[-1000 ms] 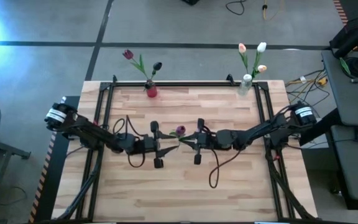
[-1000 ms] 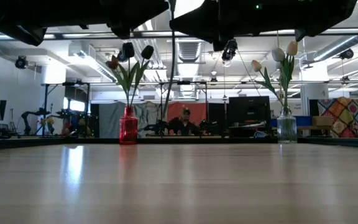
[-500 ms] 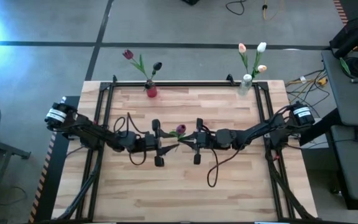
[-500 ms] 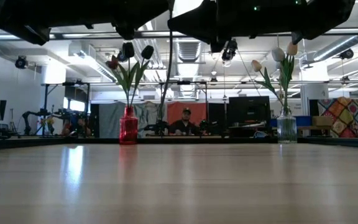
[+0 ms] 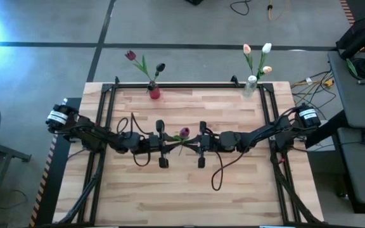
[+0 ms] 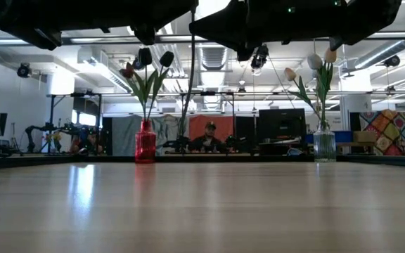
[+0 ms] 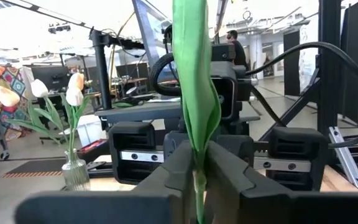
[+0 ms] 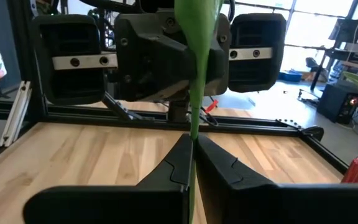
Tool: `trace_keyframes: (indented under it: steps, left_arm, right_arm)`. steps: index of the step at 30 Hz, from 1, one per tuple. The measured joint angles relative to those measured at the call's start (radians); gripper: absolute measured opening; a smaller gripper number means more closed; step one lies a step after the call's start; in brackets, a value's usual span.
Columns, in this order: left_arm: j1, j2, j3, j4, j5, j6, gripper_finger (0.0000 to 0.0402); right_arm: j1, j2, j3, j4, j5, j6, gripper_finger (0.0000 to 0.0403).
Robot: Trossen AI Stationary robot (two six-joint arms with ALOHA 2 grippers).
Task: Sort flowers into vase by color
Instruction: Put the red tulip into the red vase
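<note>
A maroon-headed flower (image 5: 184,132) stands upright in the air over the middle of the table, its thin stem (image 6: 190,84) hanging down. My left gripper (image 5: 172,144) comes at it from the left and my right gripper (image 5: 192,144) from the right; both are shut on its stem. A red vase (image 5: 154,93) with dark flowers (image 5: 130,56) and a clear vase (image 5: 251,85) with pale flowers (image 5: 266,48) stand at the table's far edge. My left gripper pinches the flower's green stem (image 7: 197,177), just under its long leaf, between its two fingers. The fingers lie level, coming from the table's left, across the stem. The flower stays upright, clear of the table. My right gripper pinches the same stem (image 8: 193,134) between its two fingers, below the leaf. Its fingers are level, coming from the table's right, across the stem. The stem's lower end hangs free above the table.
A black frame (image 5: 189,84) runs along the table's far and side edges. Loose cables (image 5: 217,177) droop from both arms over the wood. A person (image 6: 207,138) sits in the room beyond the far edge.
My left gripper has moved a little toward the table's right, up to the flower, and has shut on its stem. My right gripper and the flower have kept still.
</note>
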Motion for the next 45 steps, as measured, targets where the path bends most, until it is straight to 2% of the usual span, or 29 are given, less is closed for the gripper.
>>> trace_keyframes:
  steps: [3, 6, 13, 18, 22, 26, 33, 39, 42, 45]
  left_arm:
    - [0.004, 0.0, 0.0, -0.001, 0.0, 0.005, 0.0007]
    - [0.004, -0.002, 0.0, -0.004, -0.001, 0.024, 0.0005]
    - [0.002, -0.044, -0.01, -0.008, -0.052, 0.08, 0.0001]
    - [0.003, -0.14, -0.051, -0.052, -0.158, 0.132, 0.0001]
    - [0.001, -0.255, -0.107, -0.056, -0.207, 0.195, 0.0001]
    - [0.001, -0.396, -0.177, -0.056, -0.29, 0.275, 0.0]
    - [0.008, -0.606, -0.267, 0.011, -0.31, 0.469, 0.0]
    - [0.07, -0.727, -0.326, 0.12, -0.31, 0.615, 0.0]
    - [0.142, -0.773, -0.336, 0.138, -0.28, 0.64, 0.0]
    - [0.256, -0.796, -0.334, 0.139, -0.179, 0.624, 0.0]
  right_arm:
    - [0.0, 0.0, 0.0, -0.002, 0.004, 0.009, 0.0009]
    - [0.0, 0.0, 0.0, -0.013, 0.008, 0.009, 0.0021]
    - [0.0, -0.002, 0.0, -0.035, 0.012, 0.0, 0.0099]
    - [0.0, -0.013, 0.0, -0.036, 0.091, -0.026, 0.0155]
    - [0.0, -0.013, 0.0, -0.04, 0.131, -0.053, 0.0177]
    - [0.0, -0.013, 0.0, -0.05, 0.14, -0.054, 0.0182]
    - [0.0, -0.013, 0.0, -0.055, 0.14, -0.07, 0.0174]
    - [0.0, -0.013, 0.0, -0.057, 0.14, -0.07, 0.0165]
    - [0.0, -0.013, 0.0, -0.056, 0.14, -0.074, 0.0161]
    - [0.0, -0.013, 0.0, -0.055, 0.14, -0.089, 0.0157]
